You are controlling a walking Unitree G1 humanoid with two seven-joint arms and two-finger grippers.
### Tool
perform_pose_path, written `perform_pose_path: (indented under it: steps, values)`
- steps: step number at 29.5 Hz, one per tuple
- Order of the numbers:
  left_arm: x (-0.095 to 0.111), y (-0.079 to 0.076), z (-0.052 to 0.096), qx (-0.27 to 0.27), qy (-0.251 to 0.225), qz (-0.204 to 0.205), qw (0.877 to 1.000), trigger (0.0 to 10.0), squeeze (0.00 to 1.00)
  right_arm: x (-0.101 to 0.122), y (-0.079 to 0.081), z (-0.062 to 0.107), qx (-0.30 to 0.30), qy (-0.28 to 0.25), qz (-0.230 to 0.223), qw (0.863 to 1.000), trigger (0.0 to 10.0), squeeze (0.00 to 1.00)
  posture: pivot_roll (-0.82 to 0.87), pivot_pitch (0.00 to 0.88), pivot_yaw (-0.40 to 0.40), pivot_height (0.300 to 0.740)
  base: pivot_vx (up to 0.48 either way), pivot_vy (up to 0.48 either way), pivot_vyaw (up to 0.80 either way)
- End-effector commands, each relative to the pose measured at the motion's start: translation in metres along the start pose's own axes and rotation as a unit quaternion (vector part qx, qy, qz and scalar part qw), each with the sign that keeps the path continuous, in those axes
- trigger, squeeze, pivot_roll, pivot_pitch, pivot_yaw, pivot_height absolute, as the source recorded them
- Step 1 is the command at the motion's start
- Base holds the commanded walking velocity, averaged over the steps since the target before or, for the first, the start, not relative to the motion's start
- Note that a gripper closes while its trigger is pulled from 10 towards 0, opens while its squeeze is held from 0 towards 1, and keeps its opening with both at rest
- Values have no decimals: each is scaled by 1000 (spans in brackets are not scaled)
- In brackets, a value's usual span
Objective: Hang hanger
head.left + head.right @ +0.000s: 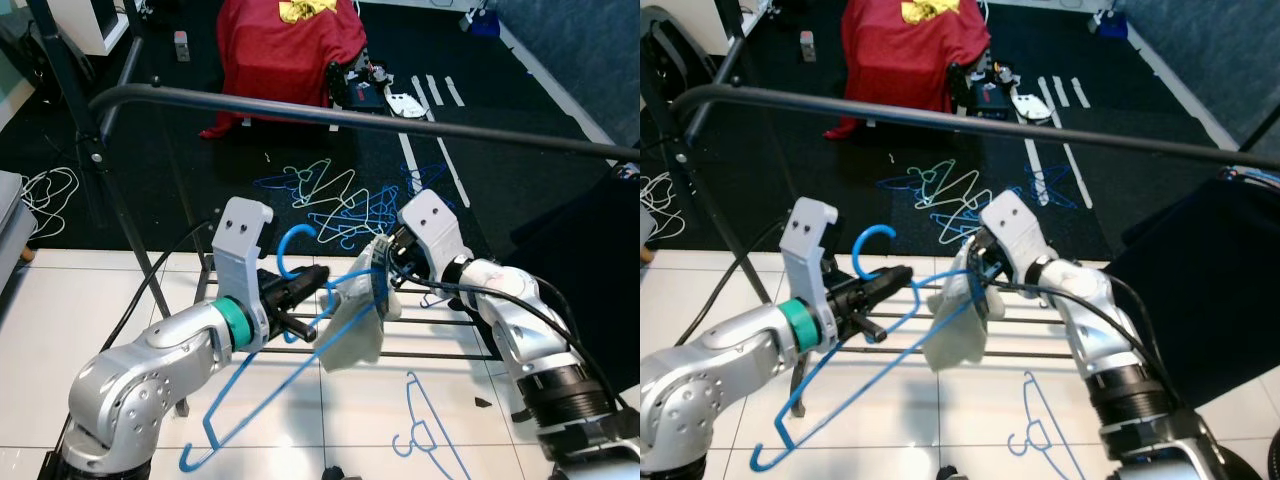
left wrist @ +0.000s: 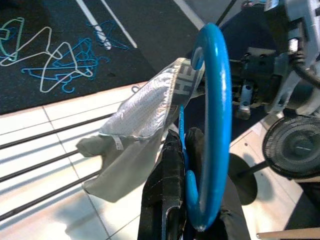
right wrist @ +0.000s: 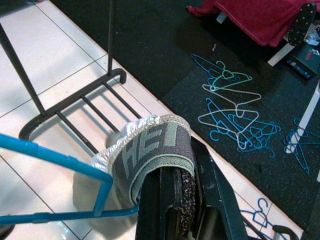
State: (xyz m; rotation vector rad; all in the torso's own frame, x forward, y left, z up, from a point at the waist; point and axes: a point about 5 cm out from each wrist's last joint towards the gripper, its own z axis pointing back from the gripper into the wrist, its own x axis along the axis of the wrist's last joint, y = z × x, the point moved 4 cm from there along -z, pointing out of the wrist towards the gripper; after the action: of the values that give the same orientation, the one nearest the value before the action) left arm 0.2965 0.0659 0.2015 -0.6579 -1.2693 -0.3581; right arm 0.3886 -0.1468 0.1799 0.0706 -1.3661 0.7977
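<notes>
My left gripper [image 1: 312, 290] is shut on the neck of a blue plastic hanger [image 1: 268, 375], whose hook [image 2: 212, 125] curls up above the fingers. A grey garment [image 1: 357, 320] with a lettered waistband [image 3: 150, 150] is hanging behind the hanger's right end. My right gripper [image 1: 385, 262] is shut on that waistband, close to the left gripper. The black rail [image 1: 380, 118] of the clothes rack runs across above both grippers.
Several loose blue, white and green hangers [image 1: 340, 200] lie on the dark carpet behind the rack. One blue hanger [image 1: 428, 430] lies on the white tiles at the right. A chair draped in red cloth [image 1: 285, 55] stands at the back. The rack's base bars [image 1: 440, 325] lie below.
</notes>
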Motion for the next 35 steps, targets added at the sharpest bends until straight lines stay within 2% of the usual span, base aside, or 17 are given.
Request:
perform_pose_path:
  steps: [1,5,12,15,16,18,20,27,30,35]
  values:
    - [-3,-1,0,0,3,-2,1000,10000,0,-5,-3,4,-5,4,-9,1000,10000,0,-44,121,3,740,0,0,0]
    - [-2,8,-1,29,-2,-4,1000,10000,0,-4,-4,4,-5,2,-9,1000,10000,0,-45,120,5,740,0,0,0]
    - [2,5,-2,19,-8,2,1000,10000,0,-7,-4,4,-6,6,-9,1000,10000,0,-43,120,4,740,0,0,0]
    - [2,-7,2,-29,-7,17,999,10000,0,-9,-5,5,-8,8,-8,1000,10000,0,-42,120,4,740,0,0,0]
    - [2,-7,2,-29,-7,17,999,10000,0,-9,-5,5,-8,8,-8,1000,10000,0,-42,120,4,740,0,0,0]
    - [1,-27,8,-97,-4,25,995,10000,0,-8,-3,3,-7,7,-9,1000,10000,0,-41,120,3,740,0,0,0]
    - [0,-33,10,-114,-3,25,993,10000,0,-8,-2,3,-6,7,-10,1000,10000,0,-41,120,3,740,0,0,0]
    - [-1,-28,8,-96,-1,16,995,10000,0,-8,-3,4,-6,7,-9,1000,10000,0,-43,120,3,740,0,0,0]
    - [-5,-18,5,-59,5,-5,998,10000,0,-7,-4,5,-7,6,-8,1000,10000,0,-43,121,5,740,0,0,0]
    - [-3,-11,-1,-29,0,-9,1000,10000,0,-5,-3,4,-5,3,-8,1000,10000,0,-45,120,3,740,0,0,0]
